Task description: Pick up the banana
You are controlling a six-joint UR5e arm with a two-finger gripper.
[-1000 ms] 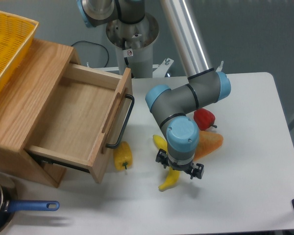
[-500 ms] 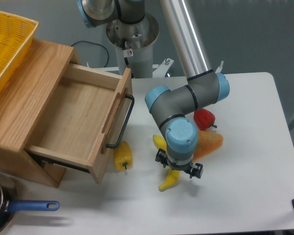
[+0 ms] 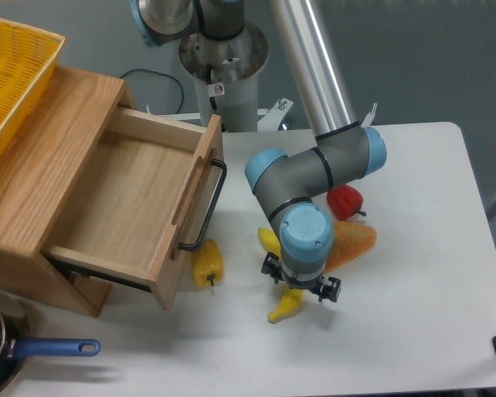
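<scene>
Nearest the camera, a blue-handled pan [image 3: 33,351] sat at the table's [image 3: 413,331] front-left edge. The banana [image 3: 283,306] lay on the table mid-front, its lower tip free, its middle hidden beneath the end effector [image 3: 302,288]. The end effector pointed straight down over it, probably lined up to grip across the narrow body; whether the jaws were spread or closed on it couldn't be told. A yellow bell pepper [image 3: 207,263] sat just left, by the open wooden drawer [image 3: 128,198]. Behind, an orange wedge piece [image 3: 353,240] and a red pepper [image 3: 345,200]. Far left, a yellow basket [image 3: 8,74].
</scene>
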